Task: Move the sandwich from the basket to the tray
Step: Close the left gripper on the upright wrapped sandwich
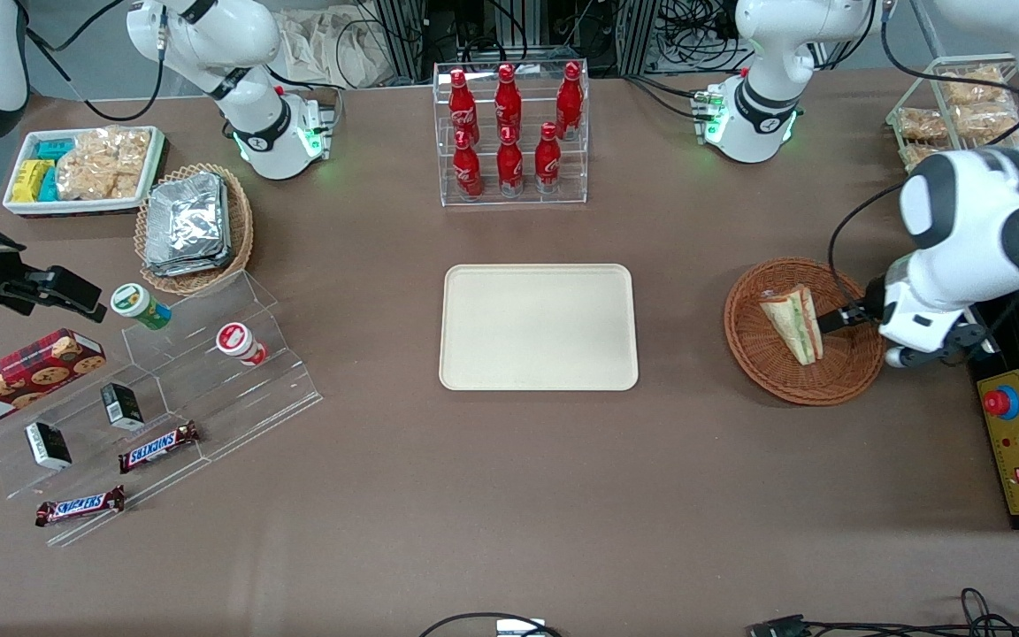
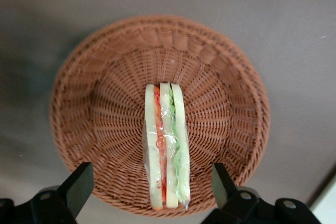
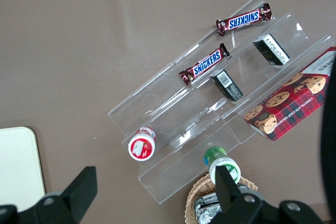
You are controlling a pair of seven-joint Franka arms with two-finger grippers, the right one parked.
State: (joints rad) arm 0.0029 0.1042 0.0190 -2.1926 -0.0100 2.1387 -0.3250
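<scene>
The sandwich [image 1: 794, 324], a clear-wrapped wedge of white bread with green and red-orange filling, stands on edge in the reddish-brown wicker basket [image 1: 753, 354] toward the working arm's end of the table. It also shows in the left wrist view [image 2: 166, 148], in the basket [image 2: 94, 103]. My left gripper [image 1: 838, 318] is well above the basket and the sandwich. In the wrist view the gripper [image 2: 150, 187] is open, its fingers [image 2: 79, 184] spread wide on either side of the sandwich's broad end, not touching it. The cream-beige tray [image 1: 538, 326] lies empty mid-table.
A clear rack of red bottles [image 1: 510, 133] stands farther from the front camera than the tray. A yellow control box [image 1: 1016, 442] lies at the table edge by the working arm. A wire rack of bagged snacks [image 1: 961, 111] stands farther back.
</scene>
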